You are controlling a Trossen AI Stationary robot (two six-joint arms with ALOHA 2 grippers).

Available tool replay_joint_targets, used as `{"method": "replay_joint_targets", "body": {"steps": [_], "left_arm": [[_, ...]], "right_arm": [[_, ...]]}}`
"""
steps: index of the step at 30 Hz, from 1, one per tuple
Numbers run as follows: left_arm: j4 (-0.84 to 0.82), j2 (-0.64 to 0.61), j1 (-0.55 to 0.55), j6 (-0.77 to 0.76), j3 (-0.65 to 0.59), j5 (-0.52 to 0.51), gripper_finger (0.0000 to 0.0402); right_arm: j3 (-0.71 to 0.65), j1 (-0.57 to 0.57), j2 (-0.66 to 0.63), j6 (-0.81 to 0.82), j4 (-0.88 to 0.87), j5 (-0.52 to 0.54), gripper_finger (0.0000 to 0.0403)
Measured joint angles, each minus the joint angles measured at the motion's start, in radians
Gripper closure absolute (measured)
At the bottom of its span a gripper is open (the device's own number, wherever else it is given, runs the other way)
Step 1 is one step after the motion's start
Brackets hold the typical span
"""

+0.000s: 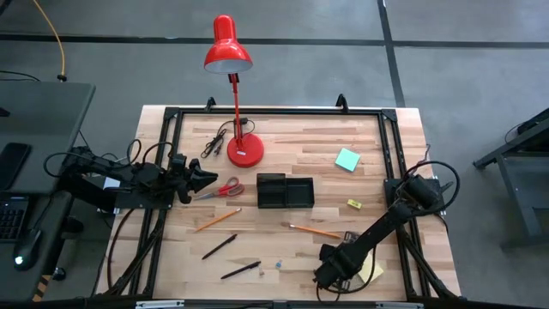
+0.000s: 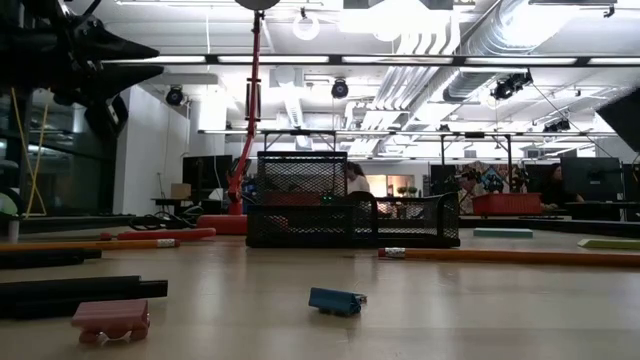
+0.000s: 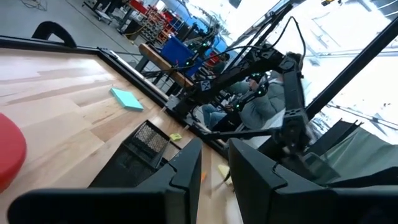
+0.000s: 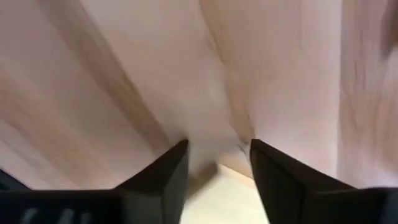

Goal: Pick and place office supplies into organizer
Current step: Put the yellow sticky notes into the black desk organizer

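Observation:
The black mesh organizer [image 1: 286, 190] sits mid-table. My left gripper [image 1: 202, 178] is open and hovers raised beside the red-handled scissors [image 1: 221, 190], pointing toward the organizer [image 3: 146, 146]. My right gripper [image 1: 330, 270] is open and low at the near edge. Its fingers straddle an edge of the yellow sticky pad [image 4: 233, 190], which the arm partly covers in the high view [image 1: 374, 273]. Flat on the table lie the teal pad [image 1: 347, 160], a tiny yellow block [image 1: 354, 203], two orange pencils [image 1: 216, 220] [image 1: 316, 231] and two black pens [image 1: 220, 246] [image 1: 240, 270]. My right gripper comes at the yellow pad's edge [image 4: 217, 171] from above, slanting down, with its open fingers on either side. The pad lies flat on the table. I cannot tell whether the fingers touch it.
The red lamp's base [image 1: 245, 151] stands just beyond the organizer, with a black cord [image 1: 214, 144] beside it. Two small pieces, one blue [image 2: 335, 300] and one pink [image 2: 110, 318], lie near the front edge. A black frame [image 1: 274, 112] rims the table.

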Motion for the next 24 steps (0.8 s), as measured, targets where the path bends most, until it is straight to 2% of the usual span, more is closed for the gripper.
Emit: {"method": "replay_joint_targets", "body": {"steps": [5,10,15,21,24], "left_arm": [[-0.006,0.0,0.0,0.0,0.0,0.007,0.0328],[-0.006,0.0,0.0,0.0,0.0,0.009,0.0328],[-0.006,0.0,0.0,0.0,0.0,0.009,0.0328],[-0.006,0.0,0.0,-0.003,0.0,0.011,0.0328],[-0.005,0.0,0.0,-0.018,0.0,0.028,0.0328]], "right_arm": [[0.087,-0.004,-0.002,0.078,-0.061,-0.008,0.0161],[0.106,0.012,-0.005,0.225,-0.05,-0.045,0.0124],[0.064,0.076,-0.005,0.384,-0.082,-0.132,0.0116],[0.059,0.123,-0.005,0.488,-0.07,-0.063,0.0116],[0.059,0.125,-0.005,0.489,-0.062,-0.021,0.0116]]}}
